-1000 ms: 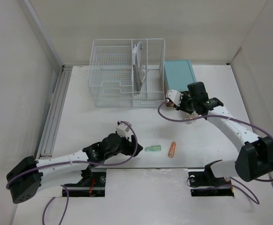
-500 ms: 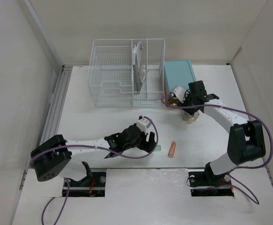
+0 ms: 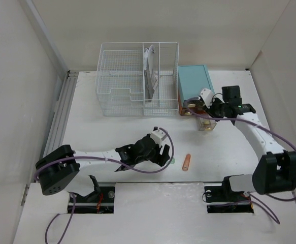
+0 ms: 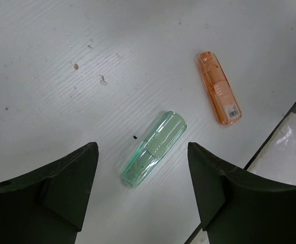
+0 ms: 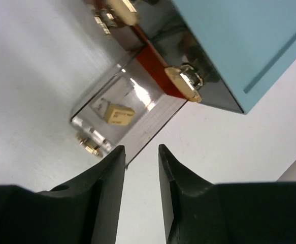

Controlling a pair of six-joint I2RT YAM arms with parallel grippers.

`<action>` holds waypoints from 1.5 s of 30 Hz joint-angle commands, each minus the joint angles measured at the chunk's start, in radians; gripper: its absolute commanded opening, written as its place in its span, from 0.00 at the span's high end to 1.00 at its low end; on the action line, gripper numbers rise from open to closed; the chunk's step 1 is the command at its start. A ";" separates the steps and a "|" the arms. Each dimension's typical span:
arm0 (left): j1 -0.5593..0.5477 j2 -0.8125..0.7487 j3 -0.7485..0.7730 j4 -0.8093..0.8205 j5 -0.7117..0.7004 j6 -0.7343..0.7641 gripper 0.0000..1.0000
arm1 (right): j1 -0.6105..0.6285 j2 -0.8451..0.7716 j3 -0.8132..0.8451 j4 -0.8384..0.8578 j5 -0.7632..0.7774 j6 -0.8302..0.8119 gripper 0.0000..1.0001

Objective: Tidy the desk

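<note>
Framing green case (image 4: 154,148), near-hidden from above, left gripper (image 4: 142,147) wide | right gripper (image 5: 141,149) narrow | clear drawer (image 5: 153,114) holds tan block (image 5: 118,114), maybe eraser

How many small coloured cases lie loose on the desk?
2: green case below the left gripper; orange case beside it, not touching. The arms may hide others.

Desk (image 3: 112,132): green case (image 4: 154,148), orange case (image 4: 219,87)

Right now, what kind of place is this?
Probably a lab mock-up of a desk: a white tabletop boxed in by plain walls, with a wire basket organizer and a small teal drawer cabinet.
</note>
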 commanded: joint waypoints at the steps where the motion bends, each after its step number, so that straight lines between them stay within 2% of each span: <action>1: -0.006 -0.035 0.038 0.044 0.004 0.018 0.32 | -0.014 -0.118 -0.018 -0.171 -0.279 -0.206 0.62; 4: -0.006 -0.035 0.038 0.074 0.031 0.018 0.33 | -0.014 -0.227 -0.056 -0.319 -0.402 -0.428 0.62; 5: -0.006 -0.025 0.038 0.075 0.042 0.018 0.33 | -0.014 -0.260 -0.081 -0.345 -0.406 -0.477 0.65; 6: -0.006 -0.024 0.038 0.075 0.042 0.018 0.33 | 0.000 -0.270 -0.095 -0.345 -0.385 -0.478 0.65; 10: -0.006 -0.024 0.029 0.084 0.063 0.009 0.34 | 0.000 -0.227 -0.150 -0.307 -0.237 -0.511 0.88; 15: -0.006 -0.087 0.008 0.093 0.063 -0.010 0.34 | -0.040 -0.126 -0.173 -0.190 -0.169 -0.492 0.98; 24: -0.006 -0.181 -0.011 0.084 0.065 -0.056 0.34 | -0.040 0.049 -0.150 0.017 -0.058 -0.419 0.98; 36: -0.006 -0.465 -0.052 -0.036 0.050 -0.109 0.34 | 0.030 0.141 -0.171 0.316 0.106 -0.292 0.98; 45: -0.006 -0.479 -0.080 -0.040 0.039 -0.132 0.34 | 0.085 0.250 -0.133 0.463 0.232 -0.220 0.98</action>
